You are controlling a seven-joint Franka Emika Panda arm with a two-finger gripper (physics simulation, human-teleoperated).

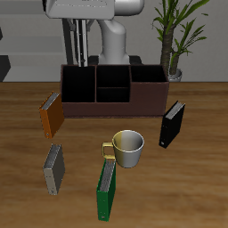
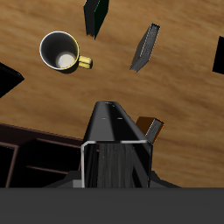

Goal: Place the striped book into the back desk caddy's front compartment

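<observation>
My gripper is clamped on the striped book, which hangs upright above the far side of the one back desk caddy, not in its front compartment. Four more books rest on the bench: orange-brown, grey, green and black. One mug stands among them, near the green book.

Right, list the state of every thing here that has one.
striped book: gripped, lifted clear of the table, hanging upright.
back desk caddy: open-topped, on the table.
front compartment: empty.
mug: upright, empty.
green book: standing on edge.
black book: standing on edge.
</observation>
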